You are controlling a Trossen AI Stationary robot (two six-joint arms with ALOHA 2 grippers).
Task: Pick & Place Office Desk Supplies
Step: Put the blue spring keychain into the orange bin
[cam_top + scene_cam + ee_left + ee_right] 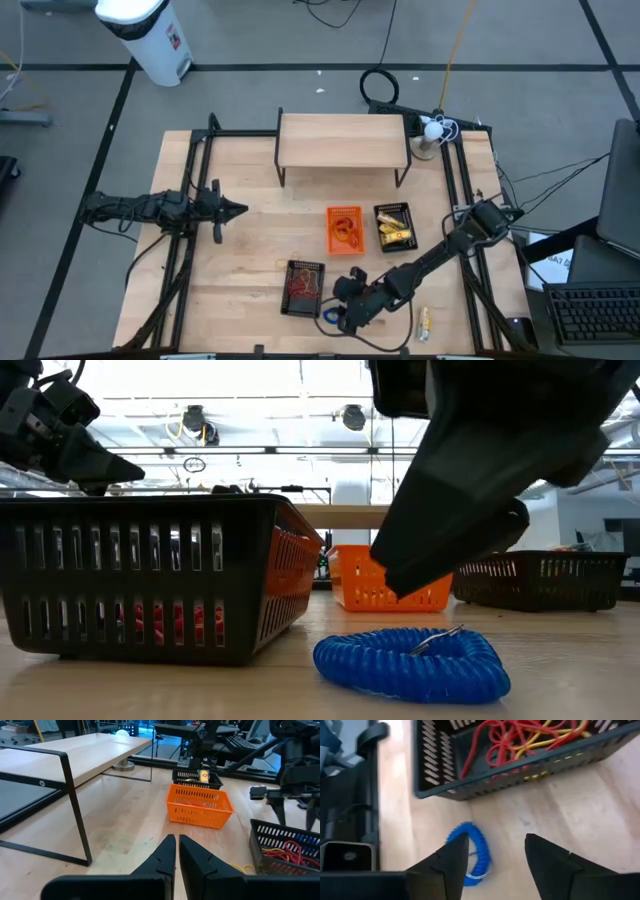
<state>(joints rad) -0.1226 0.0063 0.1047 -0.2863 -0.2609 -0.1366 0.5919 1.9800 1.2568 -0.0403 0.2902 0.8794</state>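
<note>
The right gripper (492, 855) hangs with its jaws spread apart and nothing between them, low over the near edge of the table (250, 220). Just beside one fingertip lies a blue coiled loop (472, 851), flat on the wood and free of the fingers; the low view shows it resting on the tabletop in front of the black basket (150, 575), with a small metal ring on its coil. That near basket (510, 755) holds a tangle of red and yellow rubber bands (520, 737). Farther back stand an orange basket (344, 229) and, to its right, a second black basket (395, 226) with yellow packets in it. One more yellow packet (425, 322) lies loose near the table's right front corner. A wooden shelf (342, 140) stands at the far side. The left gripper (177, 851) waits at the table's left, jaws pressed together and empty.
</note>
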